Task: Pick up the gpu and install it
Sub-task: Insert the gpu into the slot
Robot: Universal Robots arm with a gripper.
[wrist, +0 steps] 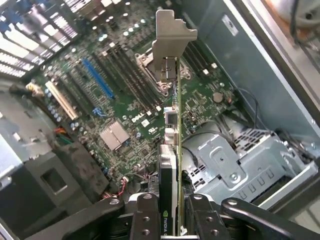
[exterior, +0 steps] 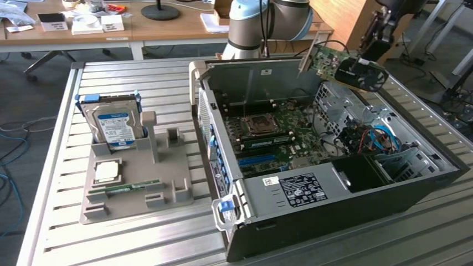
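The gpu (exterior: 347, 65) is a green card with a black fan face and a pale metal bracket (exterior: 304, 64). It hangs in the air above the far right corner of the open computer case (exterior: 221, 183). My gripper (exterior: 371, 51) is shut on its fan end. In the wrist view the gpu (wrist: 172, 150) appears edge-on, clamped between my black fingers (wrist: 145, 217), with its bracket (wrist: 172, 42) pointing away from me. Below it lies the green motherboard (wrist: 125, 105) with a blue slot (wrist: 97, 80) and black slots beside it.
A silver, blue-labelled hard drive (exterior: 114, 124) stands upright in a grey holder (exterior: 140, 183) at the exterior view's left, with a memory stick (exterior: 133, 187) and a chip (exterior: 107, 172). Inside the case are a power supply (exterior: 296, 188) and a metal drive cage (wrist: 235, 165).
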